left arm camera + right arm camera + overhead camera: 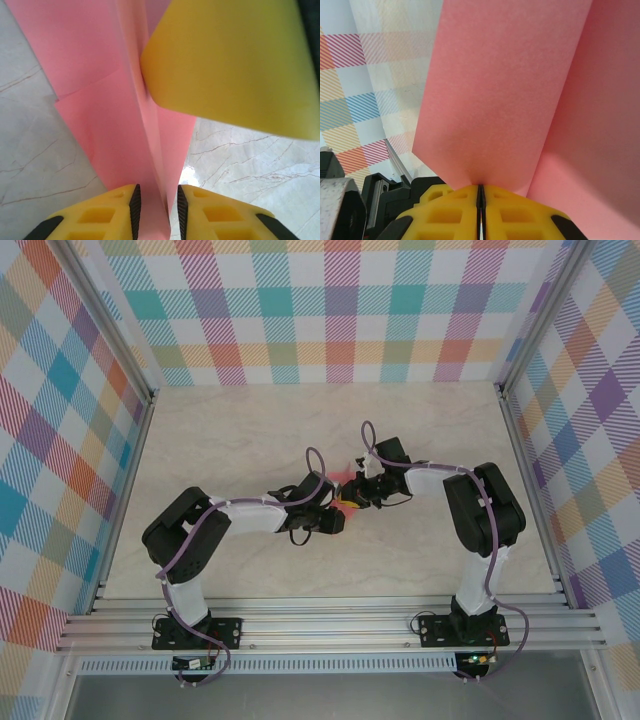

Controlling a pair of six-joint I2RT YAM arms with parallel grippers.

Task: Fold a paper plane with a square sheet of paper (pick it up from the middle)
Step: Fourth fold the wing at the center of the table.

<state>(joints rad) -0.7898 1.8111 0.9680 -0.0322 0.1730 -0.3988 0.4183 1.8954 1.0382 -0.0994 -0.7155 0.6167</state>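
Observation:
The square sheet of paper (347, 480), salmon pink and partly folded, lies between both grippers on the middle of the table. My right gripper (480, 187) is shut on the paper's lower edge, and the sheet (505, 90) rises in front of it with a folded flap to the right. My left gripper (156, 192) stands open, jaws a little apart. A creased ridge of the paper (110, 125) runs between them, with a slit of table showing by the right pad. One yellow finger of the right gripper (230, 65) presses the paper from the upper right.
The marble-patterned table (250, 430) is ringed by plaid walls with aluminium rails at the sides and front. Both arms bend inward, and their grippers (350, 502) meet near the table's centre. Cables loop over each wrist.

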